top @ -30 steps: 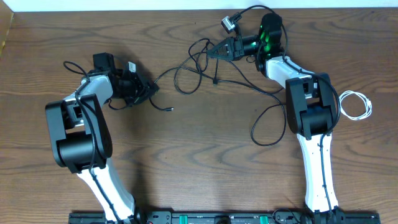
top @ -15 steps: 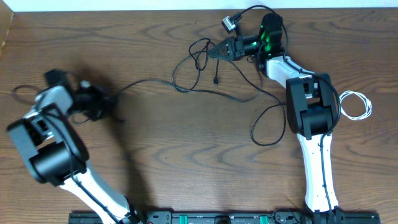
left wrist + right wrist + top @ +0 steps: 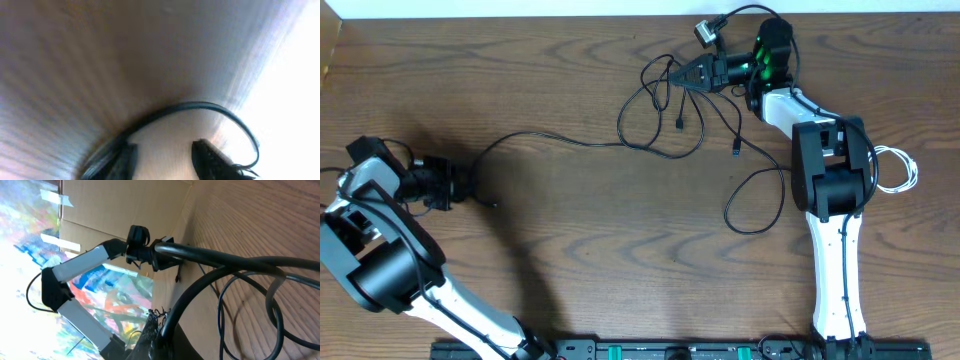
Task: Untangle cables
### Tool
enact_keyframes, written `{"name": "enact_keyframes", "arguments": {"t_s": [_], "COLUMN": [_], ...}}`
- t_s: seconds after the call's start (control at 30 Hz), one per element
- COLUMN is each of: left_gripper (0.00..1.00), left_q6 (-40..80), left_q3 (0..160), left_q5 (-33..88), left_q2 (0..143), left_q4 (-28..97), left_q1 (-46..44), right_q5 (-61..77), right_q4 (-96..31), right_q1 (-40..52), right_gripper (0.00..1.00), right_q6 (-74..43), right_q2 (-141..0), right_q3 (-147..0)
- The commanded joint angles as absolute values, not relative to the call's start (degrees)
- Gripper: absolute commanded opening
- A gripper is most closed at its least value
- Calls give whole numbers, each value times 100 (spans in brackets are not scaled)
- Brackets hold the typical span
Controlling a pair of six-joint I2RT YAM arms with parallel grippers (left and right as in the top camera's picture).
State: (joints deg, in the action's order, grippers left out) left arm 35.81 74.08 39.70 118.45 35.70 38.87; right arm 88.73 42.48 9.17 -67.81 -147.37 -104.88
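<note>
- Left gripper — jaws part-way apart, nothing between them; a black cable arcs just past its fingers.
- Right gripper — pinched on the black tangle near the table's far edge.
- White cable coiled beside the right arm.

The counter is dark brown with wavy wood grain. Black cables loop near 12 o'clock, and one white cable lies at 3 o'clock. The left arm and right arm are white with black joints. A green light glows on the right one.
</note>
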Motion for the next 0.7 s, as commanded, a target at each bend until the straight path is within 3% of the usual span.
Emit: {"name": "enact_keyframes", "arguments": {"t_s": [0.0,0.27,0.67], "left_gripper": [54,59,60], "left_q6": [3361,2779,2768], "left_q3": [7223,7225,7225], "left_q5": [3649,5048,3328], "left_q2": [12119,12049,10801], "left_q4": [3516,3332,3583], "left_q1": [3717,3378,2587], "right_q5": [8914,8910,8910], "right_q4": [4265,4265,4261], "right_q1": [921,947,965], "right_gripper": [1,1,1], "right_q6": [-6724,-6722,-6726], "right_q2": [-14626,-14626,-14626], "right_q3": [-10462,-10462,-10462]}}
